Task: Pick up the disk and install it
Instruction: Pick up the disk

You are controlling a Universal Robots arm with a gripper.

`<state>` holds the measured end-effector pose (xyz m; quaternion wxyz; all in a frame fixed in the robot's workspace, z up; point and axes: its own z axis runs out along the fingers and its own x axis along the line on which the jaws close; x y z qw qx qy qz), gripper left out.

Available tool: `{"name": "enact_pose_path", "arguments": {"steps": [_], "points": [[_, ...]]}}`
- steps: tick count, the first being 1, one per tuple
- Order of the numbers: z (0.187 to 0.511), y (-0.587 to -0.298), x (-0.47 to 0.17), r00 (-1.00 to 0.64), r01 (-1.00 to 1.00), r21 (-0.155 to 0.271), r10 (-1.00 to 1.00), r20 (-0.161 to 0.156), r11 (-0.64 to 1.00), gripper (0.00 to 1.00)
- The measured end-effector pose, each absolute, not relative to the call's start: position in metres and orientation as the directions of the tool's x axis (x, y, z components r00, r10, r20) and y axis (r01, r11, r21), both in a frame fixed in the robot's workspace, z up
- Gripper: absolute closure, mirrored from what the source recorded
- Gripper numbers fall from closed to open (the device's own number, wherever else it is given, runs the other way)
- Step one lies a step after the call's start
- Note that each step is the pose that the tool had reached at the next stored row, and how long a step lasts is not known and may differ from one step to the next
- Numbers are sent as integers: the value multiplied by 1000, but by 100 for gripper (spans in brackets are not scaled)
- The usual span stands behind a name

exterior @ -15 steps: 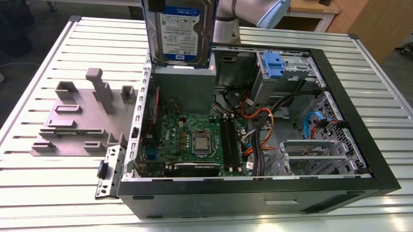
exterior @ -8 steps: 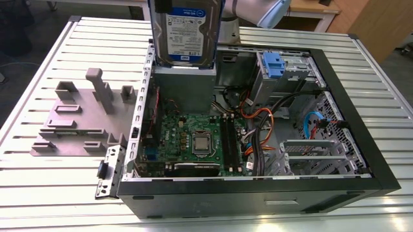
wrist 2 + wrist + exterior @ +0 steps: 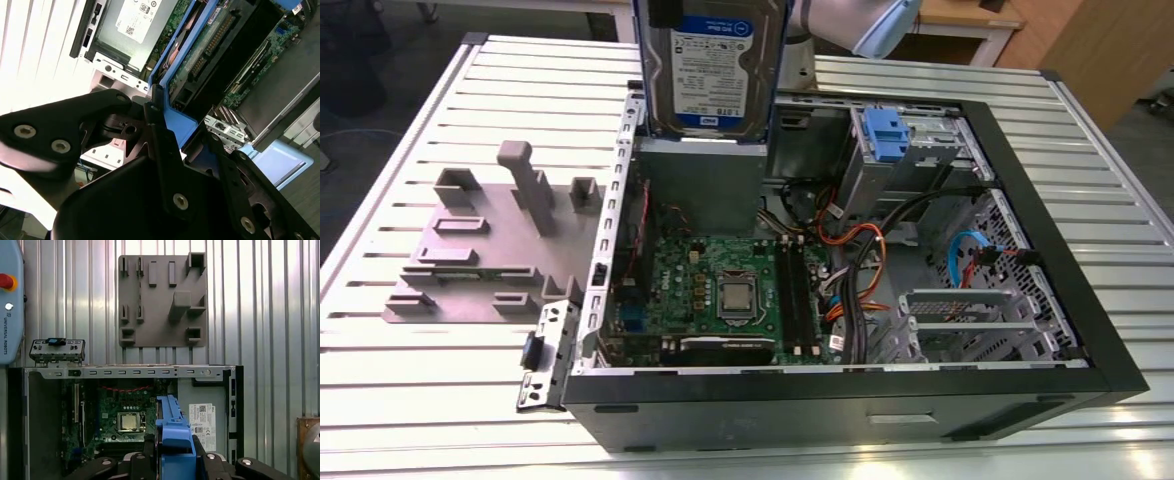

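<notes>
Above the open computer case (image 3: 854, 415), the gripper (image 3: 175, 452) clamps 1 disk (image 3: 710, 70) (label showing, upright).

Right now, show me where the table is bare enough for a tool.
The table is bare around the grey holder block on the exterior view's left, and in a strip past the computer case on its right. Inside the case is crowded with cables; the gripper holds the disk above it.
</notes>
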<state>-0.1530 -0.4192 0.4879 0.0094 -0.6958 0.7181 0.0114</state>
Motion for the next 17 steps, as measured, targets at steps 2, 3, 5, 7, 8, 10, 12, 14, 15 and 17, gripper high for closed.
{"name": "enact_pose_path", "arguments": {"steps": [2,3,5,7,8,10,12,14,15,17], "points": [[488,-419,-153,-31,-1000,3,-999,-29,31,63],[488,-419,-153,-31,-1000,3,-999,-29,31,63],[488,-421,-153,-31,-1000,3,-999,-29,31,63],[488,-423,-153,-32,-999,3,-999,-29,32,63],[488,-424,-153,-32,-999,3,-999,-29,32,63],[488,-427,-153,-33,-999,3,-999,-29,32,63],[488,-430,-153,-33,-999,3,-999,-29,33,63],[488,-432,-153,-34,-999,3,-999,-29,34,63],[488,-433,-153,-34,-999,3,-999,-29,34,63],[488,-434,-151,-34,-999,3,-999,-29,34,63]]}}
